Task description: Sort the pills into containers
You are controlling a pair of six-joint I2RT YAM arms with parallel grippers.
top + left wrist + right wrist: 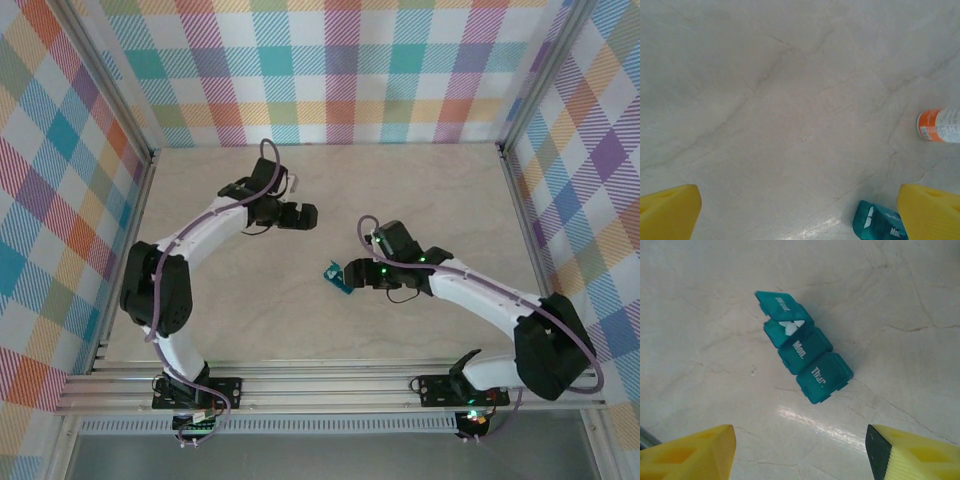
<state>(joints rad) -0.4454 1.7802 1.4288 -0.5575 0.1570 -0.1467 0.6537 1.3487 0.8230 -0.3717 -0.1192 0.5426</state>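
- Top external:
  - No writing legible from this height.
  - Puts the teal pill box (pixel 337 275) near the middle of the pale marble-look table (pixel 420 190), just beside the tip of the right gripper (pixel 352 272); cannot tell whether touching.
  - Places the left gripper (pixel 306 215) farther back and to the left, apart from the box.
  - Cannot tell either jaw setting from here.
  - Rings the table with plaid walls (pixel 330 70) in many colours.
- Left wrist:
  - Reads "Mon." in white on the teal pill box (pixel 877 224) at the lower edge, the rest of the box out of view.
  - Finds a small white bottle with an orange label (pixel 939 125) lying on its side at the right edge, apart from the box, its print too blurred to read.
  - Has the left gripper (pixel 800 215) spread wide and holding nothing.
- Right wrist:
  - Reads "Mon." on the middle lid and "Thur." on the nearest lid, in white; lettering on the raised far lid too skewed to make out.
  - Shows the teal pill box (pixel 805 347) as translucent teal plastic, three square compartments in a row, lying at a slant on the table.
  - Two lids shut, the far one swung open.
  - Catches white pills (pixel 791 326) inside the open far compartment.
  - Has the right gripper (pixel 800 455) part open, yellow fingers (pixel 690 452) at the lower corners, gripping nothing, with the box ahead and apart.
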